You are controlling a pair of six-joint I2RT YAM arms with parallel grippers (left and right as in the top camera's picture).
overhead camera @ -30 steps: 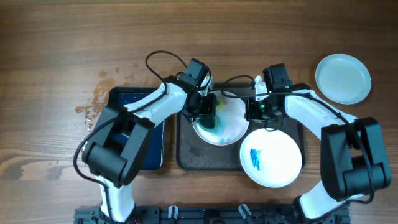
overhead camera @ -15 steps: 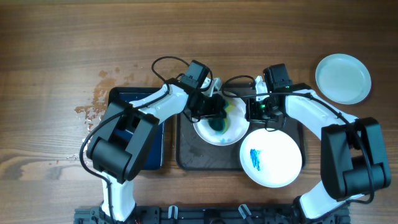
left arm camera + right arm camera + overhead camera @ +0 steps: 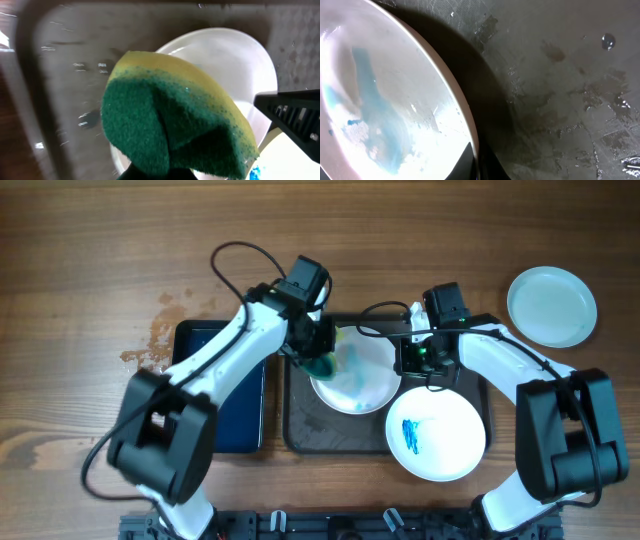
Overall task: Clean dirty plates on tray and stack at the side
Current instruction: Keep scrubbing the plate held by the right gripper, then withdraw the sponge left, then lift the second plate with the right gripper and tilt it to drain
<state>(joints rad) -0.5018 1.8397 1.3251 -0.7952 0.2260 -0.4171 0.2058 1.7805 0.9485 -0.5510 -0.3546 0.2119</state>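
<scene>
Left wrist view: my left gripper (image 3: pixel 155 172) clamped on a green-and-yellow scrub sponge (image 3: pixel 170 125) held over the round white shallow plate (image 3: pixel 230 65) in the dark grey rectangular tray (image 3: pixel 60 45), my right gripper (image 3: pixel 411 358) pinching that plate's rim on the far side.

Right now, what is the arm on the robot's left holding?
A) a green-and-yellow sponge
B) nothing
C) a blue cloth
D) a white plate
A: the left gripper is shut on a sponge, green face and yellow back, above the plate on the tray.
</scene>
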